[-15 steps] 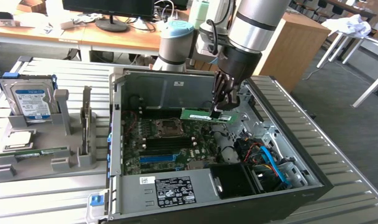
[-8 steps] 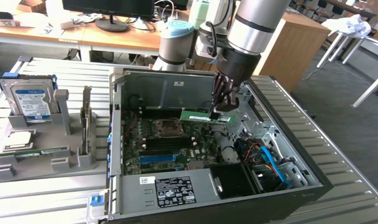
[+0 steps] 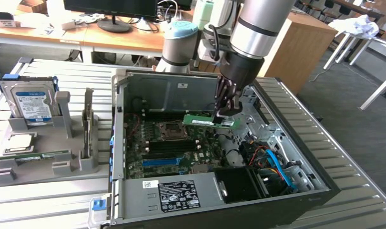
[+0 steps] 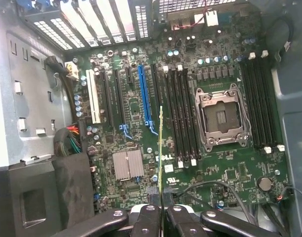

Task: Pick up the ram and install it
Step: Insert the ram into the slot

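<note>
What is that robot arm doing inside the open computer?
The arm's gripper is clamped on the ram, a thin green memory stick, and holds it above the motherboard inside the open computer case. The stick is in the air, not yet seated in any slot. On the exterior view's left, a grey holder carries a hard drive and a few other parts.

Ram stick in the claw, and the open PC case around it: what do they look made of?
Long, thin green ram stick: looks like laminated circuit board with a matte green coating, very thin seen edge-on. Grey open PC case: probably sheet steel with a dull bare finish, going by the punched holes and folded edges.
</note>
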Motion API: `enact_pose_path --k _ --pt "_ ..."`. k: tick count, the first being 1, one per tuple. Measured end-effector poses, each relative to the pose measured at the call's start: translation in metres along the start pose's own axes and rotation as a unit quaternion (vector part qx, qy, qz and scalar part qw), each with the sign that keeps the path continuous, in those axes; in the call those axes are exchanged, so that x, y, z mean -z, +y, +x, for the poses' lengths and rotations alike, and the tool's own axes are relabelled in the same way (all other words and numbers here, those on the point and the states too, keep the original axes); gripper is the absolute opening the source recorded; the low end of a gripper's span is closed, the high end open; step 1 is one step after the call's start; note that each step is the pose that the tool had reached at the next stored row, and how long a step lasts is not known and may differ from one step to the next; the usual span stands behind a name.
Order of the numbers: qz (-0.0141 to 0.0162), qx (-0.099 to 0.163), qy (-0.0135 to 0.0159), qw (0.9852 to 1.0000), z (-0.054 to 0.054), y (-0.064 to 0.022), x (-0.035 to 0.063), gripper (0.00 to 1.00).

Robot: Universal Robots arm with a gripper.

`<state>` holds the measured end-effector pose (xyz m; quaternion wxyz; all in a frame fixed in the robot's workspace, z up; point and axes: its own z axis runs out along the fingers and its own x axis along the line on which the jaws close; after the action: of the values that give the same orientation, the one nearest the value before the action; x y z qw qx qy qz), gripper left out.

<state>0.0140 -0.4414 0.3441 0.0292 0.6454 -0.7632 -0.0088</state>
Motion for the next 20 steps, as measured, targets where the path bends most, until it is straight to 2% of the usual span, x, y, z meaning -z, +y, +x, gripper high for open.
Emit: enact_pose_path --k 4,11,20 --pt "0.0001 0.004 0.0002 1.0000 0.000 0.0014 -0.0026 0.13" --pt "0.0015 0.045 0.0023 0.9990 0.000 0.0026 -0.0063 0.13" --pt "0.0017 0.051 0.0027 0.9987 0.000 0.0043 -0.0120 0.13"
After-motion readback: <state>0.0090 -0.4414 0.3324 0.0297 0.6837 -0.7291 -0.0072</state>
